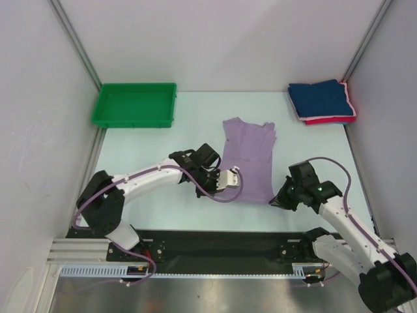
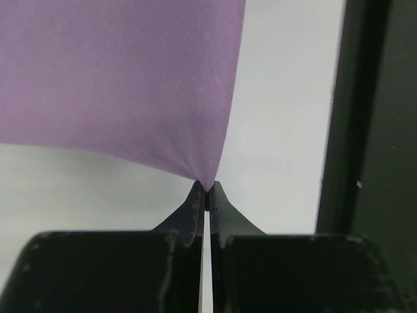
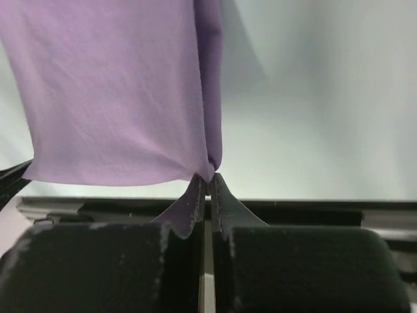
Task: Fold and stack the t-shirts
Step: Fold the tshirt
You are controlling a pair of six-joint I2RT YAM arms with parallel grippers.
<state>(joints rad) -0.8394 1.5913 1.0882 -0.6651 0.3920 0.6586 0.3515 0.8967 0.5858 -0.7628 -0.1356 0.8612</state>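
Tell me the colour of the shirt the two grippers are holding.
Pale lavender purple; the shirt shows best in the left wrist view.

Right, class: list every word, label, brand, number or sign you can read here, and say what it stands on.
No text can be read in any view.
The lavender t-shirt, navy t-shirt, pink-red t-shirt and green tray are plain, with no print, label or number showing.

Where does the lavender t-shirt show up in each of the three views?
Top external: lavender t-shirt lies mid-picture on the pale table.
Left wrist: upper left, corner pinched in left fingers.
Right wrist: upper left, corner pinched in right fingers.
Shared landmark: the pale table.
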